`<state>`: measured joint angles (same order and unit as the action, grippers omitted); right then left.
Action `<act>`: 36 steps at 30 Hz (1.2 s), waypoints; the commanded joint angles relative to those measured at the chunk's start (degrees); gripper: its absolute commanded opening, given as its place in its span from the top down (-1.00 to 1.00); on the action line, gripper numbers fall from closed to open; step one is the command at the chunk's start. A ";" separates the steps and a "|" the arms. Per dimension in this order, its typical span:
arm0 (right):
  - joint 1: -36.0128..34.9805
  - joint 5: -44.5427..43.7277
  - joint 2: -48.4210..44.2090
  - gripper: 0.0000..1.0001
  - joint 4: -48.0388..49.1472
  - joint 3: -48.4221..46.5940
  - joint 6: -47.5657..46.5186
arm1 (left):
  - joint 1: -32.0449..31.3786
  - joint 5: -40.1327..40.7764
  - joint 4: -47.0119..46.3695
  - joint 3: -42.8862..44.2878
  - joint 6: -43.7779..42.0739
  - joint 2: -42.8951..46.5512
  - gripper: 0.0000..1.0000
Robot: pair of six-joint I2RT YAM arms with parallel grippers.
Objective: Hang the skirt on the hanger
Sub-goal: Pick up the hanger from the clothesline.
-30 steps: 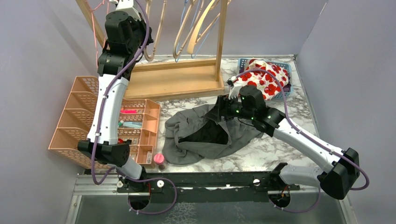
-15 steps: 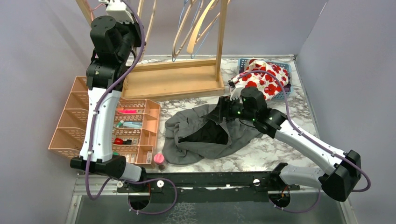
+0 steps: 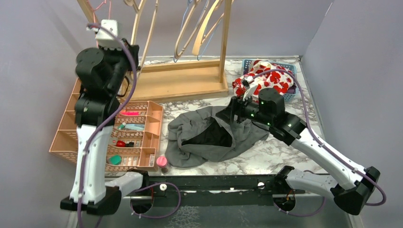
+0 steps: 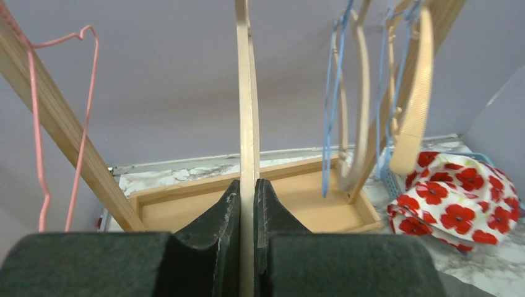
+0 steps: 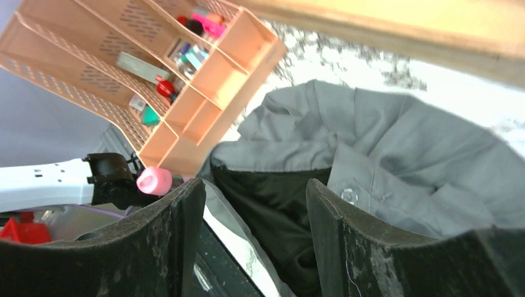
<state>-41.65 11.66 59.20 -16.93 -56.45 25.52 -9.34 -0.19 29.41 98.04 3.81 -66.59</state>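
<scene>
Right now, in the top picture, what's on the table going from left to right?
Organizer → pink jar → skirt → poppy cloth.

The top view looks down from above and behind the arms over the whole bench (image 3: 271, 154). The left wrist camera looks level past the left gripper (image 4: 247, 185), close on a wooden hanger (image 4: 247, 111) (the poppy-print cloth (image 4: 458, 198) also shows from above). The right wrist camera tilts down, near the grey skirt (image 5: 396, 136) and peach organizer (image 5: 186, 74), both shared with the top view.
</scene>
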 commanded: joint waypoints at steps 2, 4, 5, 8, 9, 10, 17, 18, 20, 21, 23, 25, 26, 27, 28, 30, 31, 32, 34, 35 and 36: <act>0.08 4.36 -4.14 -0.30 0.36 -6.40 -10.35 | 0.12 -9.38 -1.66 -3.24 0.49 10.38 1.00; 0.05 7.34 -5.30 -0.30 1.64 -8.08 -12.56 | 0.02 -13.10 -1.71 -4.90 1.11 13.04 1.00; 0.07 8.67 -5.79 -0.30 2.10 -9.03 -13.70 | -0.63 -14.34 -2.22 -5.86 2.11 14.30 1.00; 0.07 17.52 -6.77 -0.36 3.00 -12.26 -17.25 | -4.83 -18.83 -4.53 -9.20 3.14 17.66 1.00; 0.08 19.78 -6.94 -0.37 3.21 -13.27 -17.94 | -5.94 -19.86 -5.35 -9.97 3.45 18.66 1.00; 0.08 21.79 -7.21 -0.39 3.44 -14.25 -18.55 | -6.95 -20.53 -5.90 -10.31 3.42 19.50 1.00; 0.08 26.75 -6.83 -0.46 2.85 -21.12 -20.49 | -16.02 -30.28 -8.26 -13.33 3.53 19.80 1.00; 0.08 27.25 -6.69 -0.42 3.14 -22.18 -20.28 | -17.07 -31.12 -8.46 -13.84 3.31 19.20 1.00; 0.03 29.67 -6.13 -0.28 3.97 -23.81 -19.36 | -18.38 -33.16 -8.83 -15.10 3.22 17.93 1.00; 0.07 31.28 -5.77 -0.27 4.95 -24.43 -18.23 | -18.64 -35.09 -9.46 -16.06 3.26 17.33 1.00; 0.07 32.76 -5.14 -0.28 8.35 -24.87 -15.51 | -18.91 -40.82 -12.05 -18.47 3.40 16.27 1.00; 0.08 31.52 -4.33 -0.33 10.31 -25.33 -14.11 | -18.87 -45.30 -14.00 -20.72 3.07 15.79 1.00; 0.03 29.84 -4.01 -0.37 10.41 -25.70 -13.70 | -18.87 -46.08 -14.48 -22.45 2.51 15.81 1.00; 0.06 28.29 -3.83 -0.40 10.30 -25.88 -13.69 | -18.87 -46.25 -14.81 -23.72 1.88 15.95 1.00; 0.07 26.52 -3.76 -0.43 10.26 -25.67 -13.92 | -18.88 -46.36 -14.94 -24.75 1.10 16.22 1.00; 0.08 23.63 -4.25 -0.47 10.63 -24.37 -15.16 | -18.92 -46.82 -14.94 -26.88 -1.06 16.98 1.00; 0.08 21.27 -4.61 -0.49 10.67 -23.56 -15.86 | -18.92 -47.27 -14.98 -27.98 -2.27 17.51 1.00; 0.08 18.80 -4.88 -0.48 10.46 -22.79 -16.55 | -18.88 -47.65 -14.98 -29.13 -3.46 17.99 1.00; 0.07 15.31 -5.40 -0.30 9.15 -21.72 -19.92 | -18.87 -48.28 -14.97 -31.48 -5.95 19.06 1.00; 0.07 13.77 -5.60 -0.28 8.69 -21.07 -21.00 | -18.88 -48.20 -14.99 -32.51 -7.20 19.70 1.00; 0.08 11.63 -5.59 -0.27 8.52 -20.27 -21.57 | -18.87 -47.94 -14.99 -33.51 -8.53 20.13 1.00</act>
<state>-41.60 32.73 54.65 -8.67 -78.85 8.21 -27.90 -44.42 18.44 67.00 2.22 -50.17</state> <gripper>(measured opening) 0.649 0.101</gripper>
